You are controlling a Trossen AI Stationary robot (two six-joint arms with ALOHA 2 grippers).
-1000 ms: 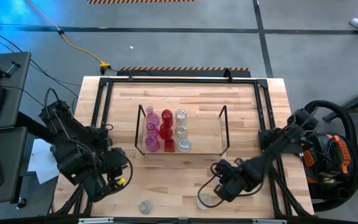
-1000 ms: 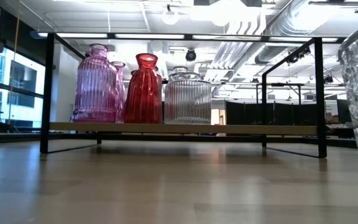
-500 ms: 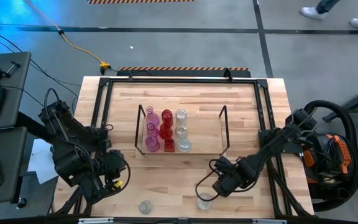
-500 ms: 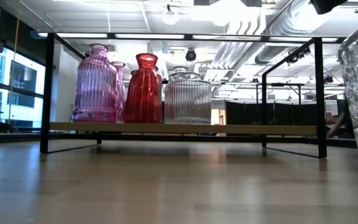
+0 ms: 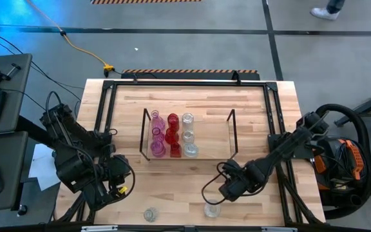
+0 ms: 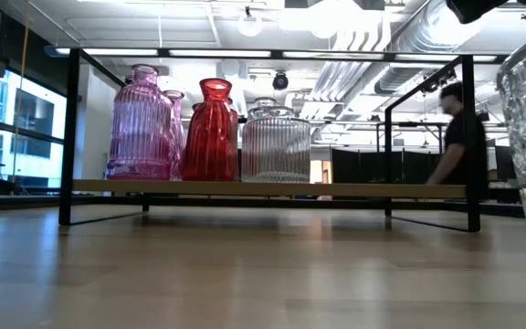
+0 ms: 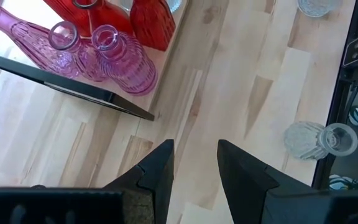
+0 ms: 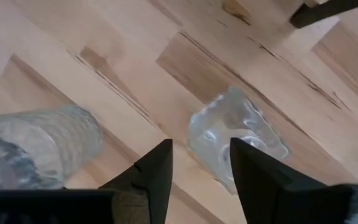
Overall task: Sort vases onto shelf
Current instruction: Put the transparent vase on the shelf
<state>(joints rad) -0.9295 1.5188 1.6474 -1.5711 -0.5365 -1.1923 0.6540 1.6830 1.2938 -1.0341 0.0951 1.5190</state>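
- The shelf (image 5: pixel 208 151) stands in the middle of the counter (image 5: pixel 250 109), a light board with dark wire frames at its two ends.
- On the shelf's left part stand three short rows of vases: pink vases (image 5: pixel 156 136) on the left, red vases (image 5: pixel 172 134) in the middle, clear vases (image 5: pixel 188 135) on the right.
- In the low view the front pink vase (image 6: pixel 142 123), the red one (image 6: pixel 214 132) and a ribbed clear one (image 6: pixel 276 144) stand upright, side by side on the board.
- Two more clear vases are off the shelf, near the counter's front edge: a round one (image 5: pixel 150 214) toward the left and a squarish one (image 5: pixel 212 209) toward the right, well apart.
- The right gripper (image 5: pixel 227 191) hangs just above and beside the squarish vase (image 8: pixel 238 140); its fingers (image 8: pixel 154 174) stand apart, with the vase seen between them, below, and not held.
- The left gripper (image 5: pixel 111 183) waits over the counter's front left part; its fingers (image 7: pixel 157 171) are partly apart and hold nothing.
- A person (image 6: pixel 459 137) shows in the room beyond the shelf.
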